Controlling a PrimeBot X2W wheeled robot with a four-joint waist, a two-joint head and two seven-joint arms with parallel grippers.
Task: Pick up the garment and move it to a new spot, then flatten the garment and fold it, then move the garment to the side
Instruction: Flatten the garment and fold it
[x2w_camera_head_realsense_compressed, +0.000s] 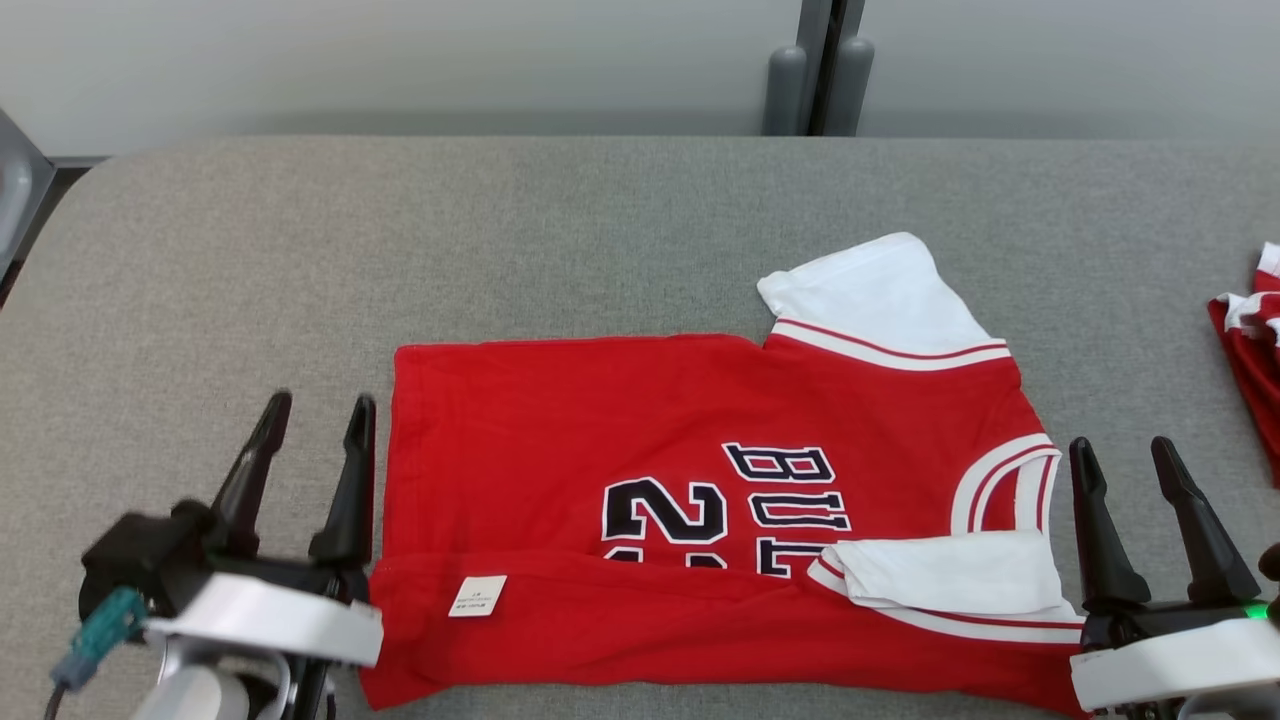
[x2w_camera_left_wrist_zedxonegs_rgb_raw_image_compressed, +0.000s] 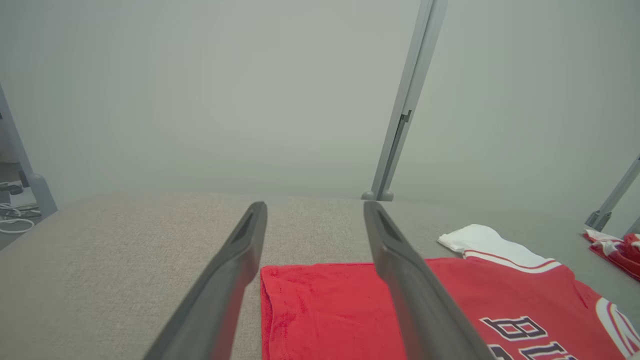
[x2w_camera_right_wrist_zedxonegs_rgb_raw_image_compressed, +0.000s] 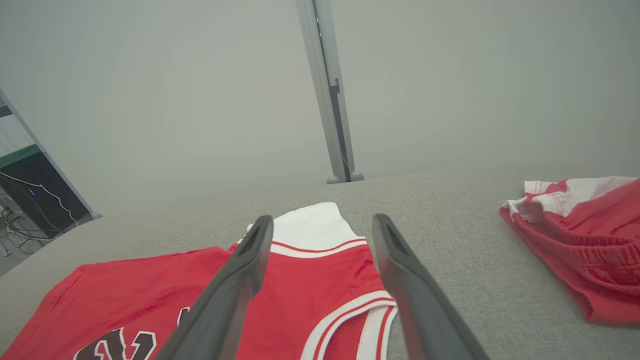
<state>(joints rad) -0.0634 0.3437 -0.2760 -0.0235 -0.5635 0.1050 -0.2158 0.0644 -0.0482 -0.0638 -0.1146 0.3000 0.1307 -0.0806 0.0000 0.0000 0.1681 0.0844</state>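
Observation:
The garment (x2w_camera_head_realsense_compressed: 650, 440) is a red jersey with white sleeves and dark lettering, lying flat on the grey table (x2w_camera_head_realsense_compressed: 500, 230). Its near long edge is folded up over the body, with a white label showing. My left gripper (x2w_camera_head_realsense_compressed: 318, 418) stands open just off the jersey's left edge, nothing between its fingers. My right gripper (x2w_camera_head_realsense_compressed: 1125, 453) is open too, just beyond the collar end on the right. The left wrist view shows the jersey's (x2w_camera_left_wrist_zedxonegs_rgb_raw_image_compressed: 330, 305) far left corner below the open left gripper (x2w_camera_left_wrist_zedxonegs_rgb_raw_image_compressed: 315, 210). In the right wrist view the jersey's (x2w_camera_right_wrist_zedxonegs_rgb_raw_image_compressed: 320, 280) white sleeve lies beyond the open right gripper (x2w_camera_right_wrist_zedxonegs_rgb_raw_image_compressed: 322, 222).
A second red and white garment (x2w_camera_head_realsense_compressed: 1250, 360) lies bunched at the table's right edge, also visible in the right wrist view (x2w_camera_right_wrist_zedxonegs_rgb_raw_image_compressed: 580, 235). A grey post (x2w_camera_head_realsense_compressed: 820, 70) stands behind the table's far edge. Bare grey cloth stretches across the far and left parts of the table.

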